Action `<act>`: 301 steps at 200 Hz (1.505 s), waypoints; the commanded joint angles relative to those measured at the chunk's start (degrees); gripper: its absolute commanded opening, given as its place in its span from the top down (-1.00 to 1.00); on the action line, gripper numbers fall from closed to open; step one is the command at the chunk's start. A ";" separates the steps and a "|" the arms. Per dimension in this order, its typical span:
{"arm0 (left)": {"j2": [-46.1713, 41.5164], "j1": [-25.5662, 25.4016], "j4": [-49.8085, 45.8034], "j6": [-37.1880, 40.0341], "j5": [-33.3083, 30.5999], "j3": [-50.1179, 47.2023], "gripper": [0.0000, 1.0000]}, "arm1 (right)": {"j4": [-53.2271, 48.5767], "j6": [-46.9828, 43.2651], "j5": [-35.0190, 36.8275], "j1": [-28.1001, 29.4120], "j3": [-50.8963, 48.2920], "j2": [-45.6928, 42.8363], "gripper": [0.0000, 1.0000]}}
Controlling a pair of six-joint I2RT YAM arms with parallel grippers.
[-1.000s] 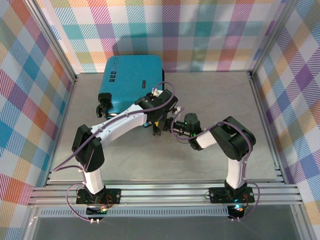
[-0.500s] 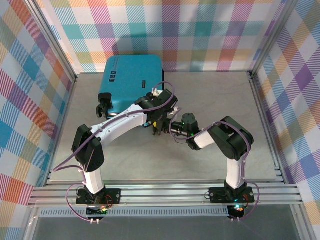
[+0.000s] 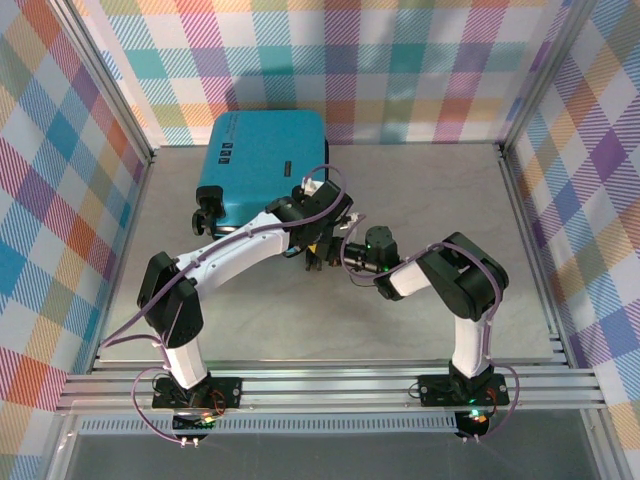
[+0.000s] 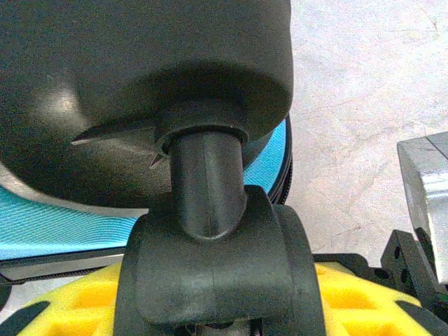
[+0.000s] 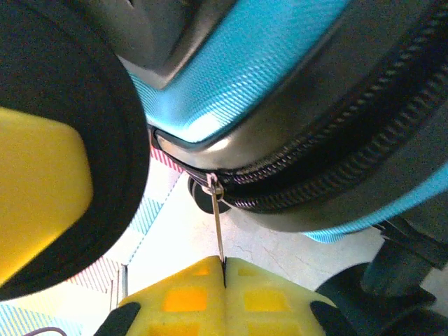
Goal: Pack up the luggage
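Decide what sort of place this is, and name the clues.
Probably a robot test cell, not a home: robot arms bolted to a metal rail, checked walls boxing in the table, a blue suitcase as prop.

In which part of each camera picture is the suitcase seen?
Top external: suitcase upper left of centre.
Left wrist: its turquoise shell at left, behind a black wheel.
Right wrist: shell across the top, zipper pull hanging beneath.
Shared landmark: grey table, beside it in all three.
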 commanded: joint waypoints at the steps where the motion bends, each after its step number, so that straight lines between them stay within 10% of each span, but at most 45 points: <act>1: -2.99 0.02 2.80 2.17 -0.58 -0.50 0.66 | -2.63 0.19 4.02 -1.09 -1.48 -4.00 1.00; 85: -3.68 0.34 2.70 2.35 -0.93 -2.32 0.74 | -33.27 -18.57 24.58 -1.16 -1.79 -19.06 1.00; 155: -4.74 0.29 3.39 2.87 1.17 -4.68 0.79 | -38.57 -24.82 27.75 -5.55 2.71 -18.25 1.00; 226: -7.66 -0.73 5.00 4.80 2.87 -7.73 0.85 | -23.89 -27.91 5.40 -10.04 2.34 -15.20 1.00; 301: -10.46 -2.04 3.58 5.33 4.35 -8.56 0.85 | -12.25 -23.52 -8.88 -9.42 0.21 -7.97 0.14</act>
